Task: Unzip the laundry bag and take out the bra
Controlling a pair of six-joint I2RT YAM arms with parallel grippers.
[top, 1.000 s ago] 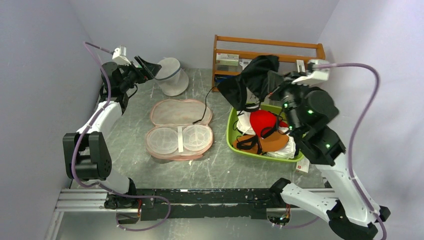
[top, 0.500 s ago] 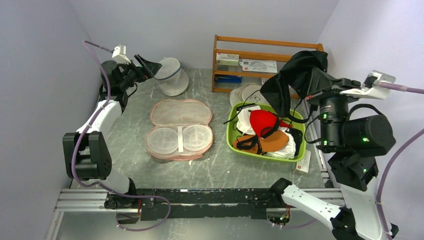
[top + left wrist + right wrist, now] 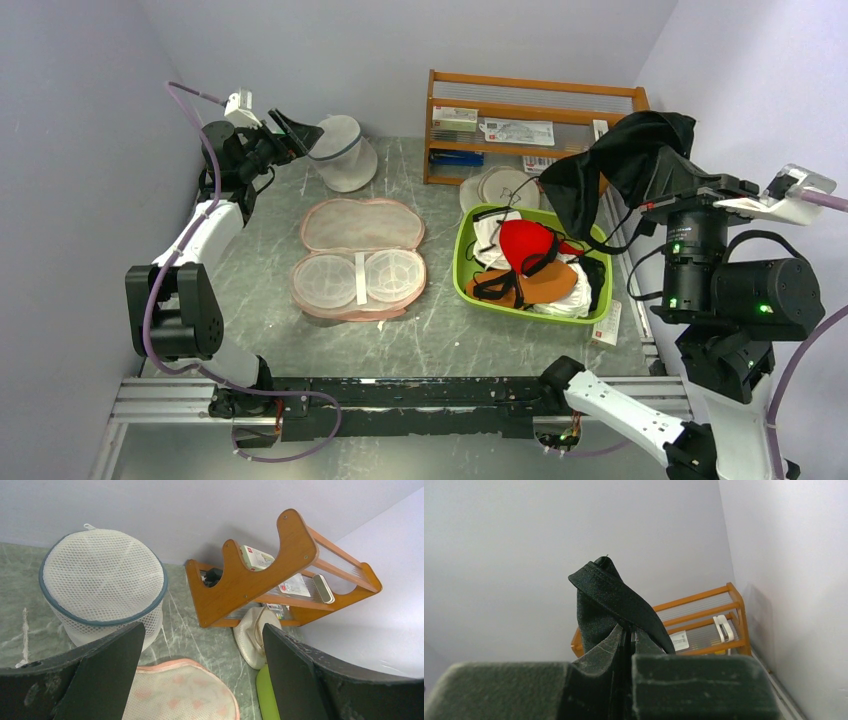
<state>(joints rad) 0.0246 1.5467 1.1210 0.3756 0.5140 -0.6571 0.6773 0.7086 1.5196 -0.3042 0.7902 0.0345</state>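
The laundry bag [image 3: 360, 226] lies unzipped and spread flat mid-table, its strawberry-print flap behind and its two white mesh cups [image 3: 358, 280] empty in front. The black bra [image 3: 622, 158] hangs in the air over the back right corner of the green basket, thin straps dangling toward it. My right gripper [image 3: 668, 190] is shut on the bra; the right wrist view shows the bra [image 3: 616, 605] pinched in the right gripper [image 3: 630, 632]. My left gripper [image 3: 290, 135] is raised at the back left, open and empty. In its wrist view the left gripper [image 3: 202, 635] frames the laundry bag's flap [image 3: 180, 690].
A green basket [image 3: 462, 270] right of the bag holds a red bra [image 3: 525, 242], an orange-brown one and white items. A white cylindrical mesh bag [image 3: 342, 152] stands by the left gripper. A wooden rack [image 3: 535, 90] lines the back wall, with a round mesh pad [image 3: 505, 185] before it.
The right arm has swung right and turned, carrying the black bra from over the basket's back left to its back right. The strap no longer trails onto the laundry bag. The left arm stayed still.
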